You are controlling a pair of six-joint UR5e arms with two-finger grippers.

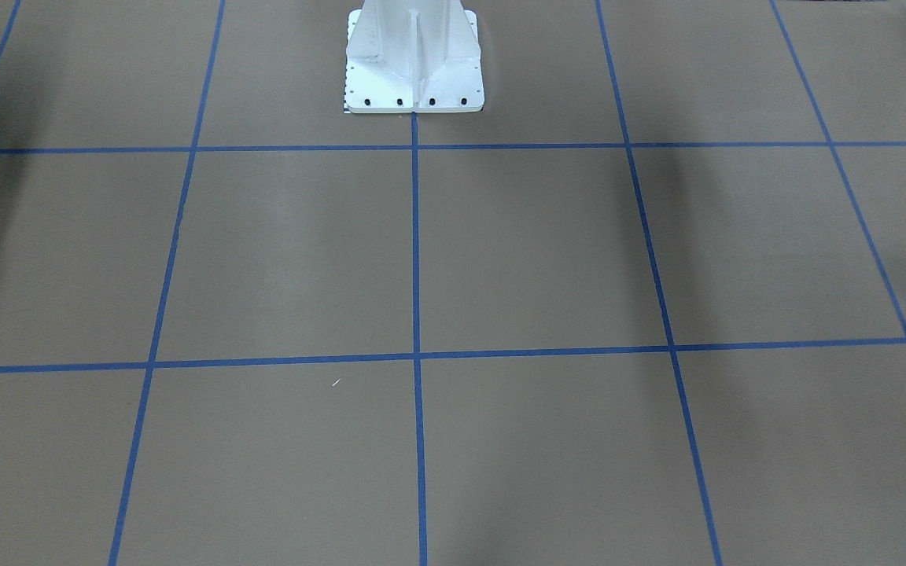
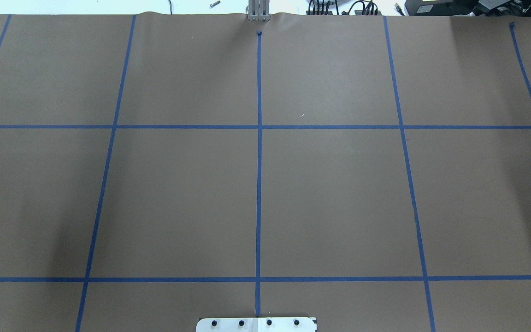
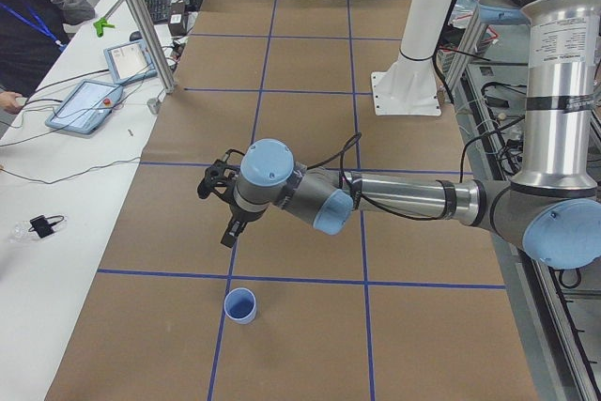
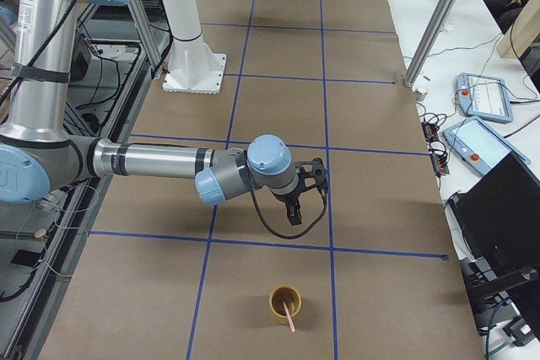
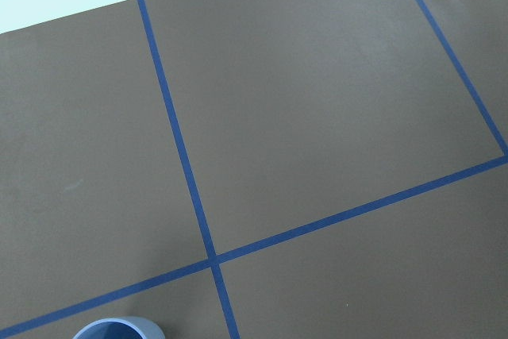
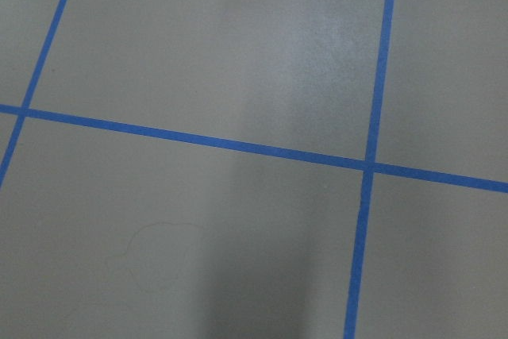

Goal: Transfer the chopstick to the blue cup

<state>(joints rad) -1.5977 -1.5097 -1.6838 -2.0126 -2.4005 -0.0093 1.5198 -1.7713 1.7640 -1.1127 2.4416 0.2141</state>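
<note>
The blue cup point(image 5: 117, 328) is cut by the left wrist view's bottom edge, showing rim only. Far from it, a yellow cup point(image 4: 275, 309) hides one end of the chopstick point(image 4: 289, 316).

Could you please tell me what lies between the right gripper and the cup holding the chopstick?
In the exterior right view, only bare brown paper and one blue tape line lie between the right gripper and the yellow cup holding the chopstick.

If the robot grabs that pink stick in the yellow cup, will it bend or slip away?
The chopstick looks straight, so it is probably stiff, not floppy. It is very thin, so it could slip or twist when squeezed. It leans in the small yellow cup, so a sideways pull might tip that cup.
</note>
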